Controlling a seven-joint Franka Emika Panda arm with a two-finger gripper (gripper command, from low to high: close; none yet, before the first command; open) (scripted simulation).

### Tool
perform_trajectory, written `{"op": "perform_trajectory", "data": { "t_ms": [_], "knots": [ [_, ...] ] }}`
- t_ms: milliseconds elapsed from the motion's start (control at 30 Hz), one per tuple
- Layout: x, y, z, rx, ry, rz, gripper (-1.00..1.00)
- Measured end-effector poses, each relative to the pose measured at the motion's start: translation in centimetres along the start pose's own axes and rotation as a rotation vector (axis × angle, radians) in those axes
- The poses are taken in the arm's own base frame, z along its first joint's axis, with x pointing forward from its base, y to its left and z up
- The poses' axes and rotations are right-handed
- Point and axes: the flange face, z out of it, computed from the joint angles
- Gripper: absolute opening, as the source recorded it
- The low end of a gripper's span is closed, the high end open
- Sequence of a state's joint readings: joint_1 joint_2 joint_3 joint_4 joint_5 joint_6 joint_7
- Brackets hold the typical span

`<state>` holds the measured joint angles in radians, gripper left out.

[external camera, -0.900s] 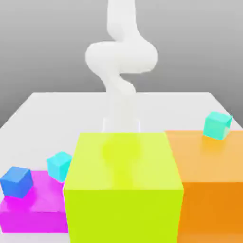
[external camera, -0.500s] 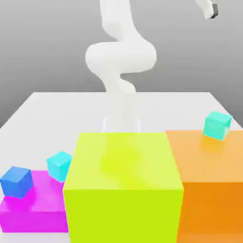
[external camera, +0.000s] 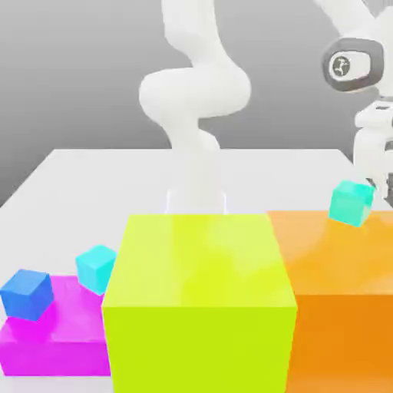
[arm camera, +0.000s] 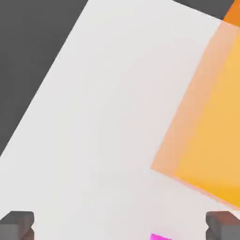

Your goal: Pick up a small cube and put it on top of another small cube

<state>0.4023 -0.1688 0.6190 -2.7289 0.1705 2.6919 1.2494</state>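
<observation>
Exterior view: gripper (external camera: 374, 180), fingers (arm camera: 18, 224) spread apart, hangs just behind the teal cube (external camera: 351, 203) on the orange block (external camera: 338, 269).

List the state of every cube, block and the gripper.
Gripper: open, holding nothing.
Teal cube: tilted on the orange block.
Cyan cube: tilted on the magenta block.
Blue cube: on the magenta block.
Yellow block: nothing on top.
</observation>
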Motion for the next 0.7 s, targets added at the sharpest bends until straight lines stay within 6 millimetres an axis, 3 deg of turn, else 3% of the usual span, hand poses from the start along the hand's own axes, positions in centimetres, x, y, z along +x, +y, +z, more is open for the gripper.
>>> {"op": "perform_trajectory", "data": {
  "t_ms": [100,167,400,433,633,700],
  "knots": [
    [0.3,4.4,5.4,-0.064,-0.020,0.148,0.00],
    [0.3,6.5,7.6,-0.095,-0.025,0.219,0.00],
    [-0.6,7.6,13.7,-0.103,-0.032,0.228,0.00],
    [-0.6,7.7,14.3,-0.104,-0.032,0.228,-1.00],
    [-0.6,7.7,14.5,-0.102,-0.032,0.228,-1.00],
    [-0.5,7.6,13.7,-0.102,-0.030,0.227,-1.00]
  ]
}}
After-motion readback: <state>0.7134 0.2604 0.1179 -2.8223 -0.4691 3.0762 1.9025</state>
